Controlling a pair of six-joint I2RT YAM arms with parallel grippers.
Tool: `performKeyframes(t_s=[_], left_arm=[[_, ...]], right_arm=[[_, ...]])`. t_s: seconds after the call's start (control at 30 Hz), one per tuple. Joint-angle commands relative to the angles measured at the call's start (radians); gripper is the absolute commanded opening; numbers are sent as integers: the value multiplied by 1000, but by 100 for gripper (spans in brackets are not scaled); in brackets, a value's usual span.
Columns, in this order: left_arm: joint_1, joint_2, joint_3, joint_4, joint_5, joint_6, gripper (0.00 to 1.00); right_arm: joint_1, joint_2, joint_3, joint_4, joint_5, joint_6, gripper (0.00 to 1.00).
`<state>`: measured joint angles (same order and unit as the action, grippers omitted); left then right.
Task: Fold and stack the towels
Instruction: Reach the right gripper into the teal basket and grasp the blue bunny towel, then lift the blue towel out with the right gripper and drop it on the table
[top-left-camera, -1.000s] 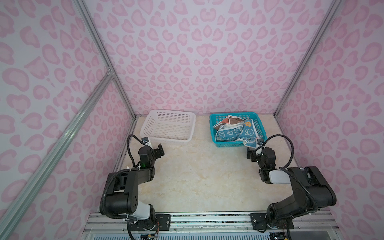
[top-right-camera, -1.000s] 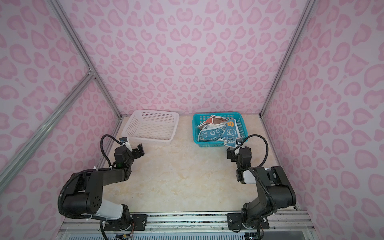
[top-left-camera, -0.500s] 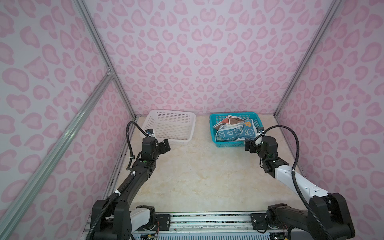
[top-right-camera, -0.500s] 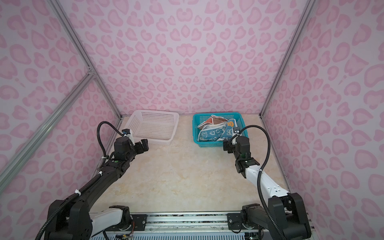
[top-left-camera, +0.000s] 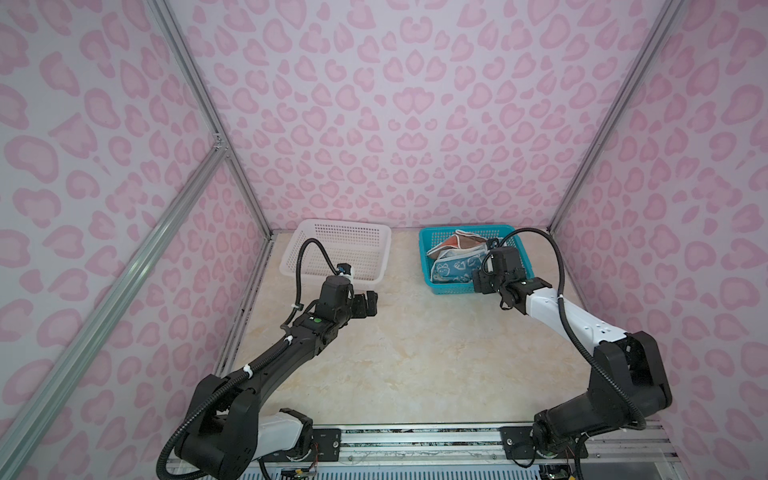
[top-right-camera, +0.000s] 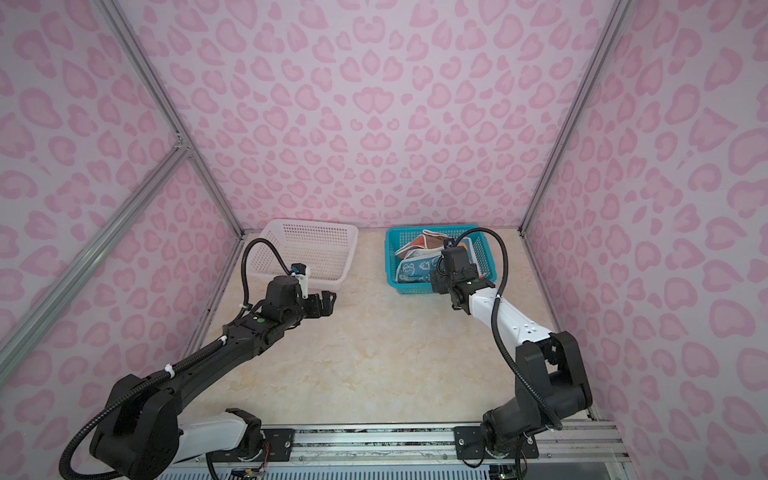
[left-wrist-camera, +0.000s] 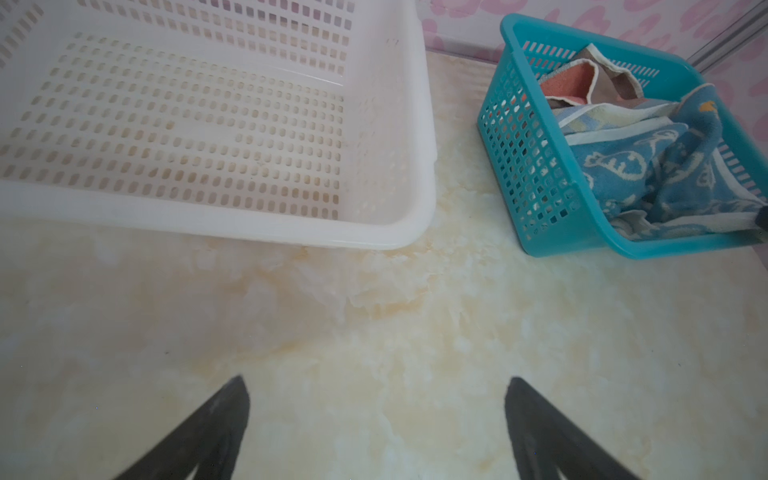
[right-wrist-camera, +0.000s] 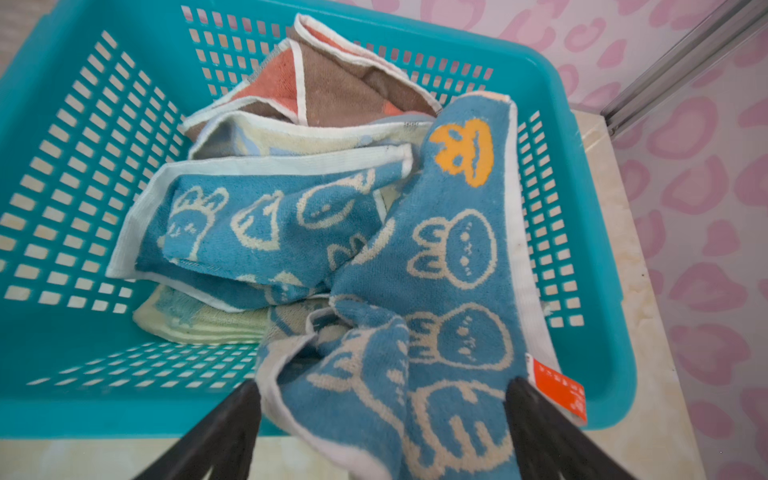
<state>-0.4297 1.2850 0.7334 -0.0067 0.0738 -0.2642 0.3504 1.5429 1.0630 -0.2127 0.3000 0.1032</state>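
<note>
Several towels lie crumpled in the teal basket (top-left-camera: 424, 257) (top-right-camera: 390, 257) at the back right. A blue towel with white rabbits (right-wrist-camera: 453, 249) (top-left-camera: 455, 266) hangs over the basket's near rim (right-wrist-camera: 83, 415). An orange-brown towel with white edging (right-wrist-camera: 332, 83) (left-wrist-camera: 569, 83) lies behind it, and a pale-yellow one (right-wrist-camera: 216, 320) underneath. My right gripper (right-wrist-camera: 383, 382) (top-left-camera: 484, 276) (top-right-camera: 440, 278) is open at that rim, one finger on each side of the hanging blue towel. My left gripper (left-wrist-camera: 376, 382) (top-left-camera: 368, 305) (top-right-camera: 326, 303) is open and empty above the bare table.
An empty white perforated basket (top-left-camera: 291, 266) (left-wrist-camera: 249, 224) stands at the back left, just beyond my left gripper. An orange tag (right-wrist-camera: 557, 386) on the blue towel sits by one right finger. Pink patterned walls close in the table on three sides.
Both arms have stretched out from their folded poses near the front. The right gripper has reached the teal basket and the hanging blue towel. The left has moved right and up a little before the white basket.
</note>
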Motion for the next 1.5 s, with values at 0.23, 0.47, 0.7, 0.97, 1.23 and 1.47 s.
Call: performKeyframes(t_s=[0.23, 0.47, 0.7, 0.97, 1.23, 1.47], left_arm=[[-46, 34, 34, 13, 2, 0, 98], [-57, 29, 37, 41, 1, 7, 97], [-61, -28, -6, 80, -29, 9, 98], [-63, -117, -54, 106, -74, 5, 98], [-63, -231, -138, 191, -124, -6, 97], [-63, -346, -173, 167, -163, -9, 98]], right_arm=[[1, 110, 73, -115, 39, 64, 34], [1, 80, 157, -146, 11, 50, 0], [40, -35, 259, -168, 17, -45, 0], [190, -184, 329, -148, 43, -166, 0], [436, -231, 404, -140, -26, -264, 0], [636, -175, 443, -110, -96, -297, 0]])
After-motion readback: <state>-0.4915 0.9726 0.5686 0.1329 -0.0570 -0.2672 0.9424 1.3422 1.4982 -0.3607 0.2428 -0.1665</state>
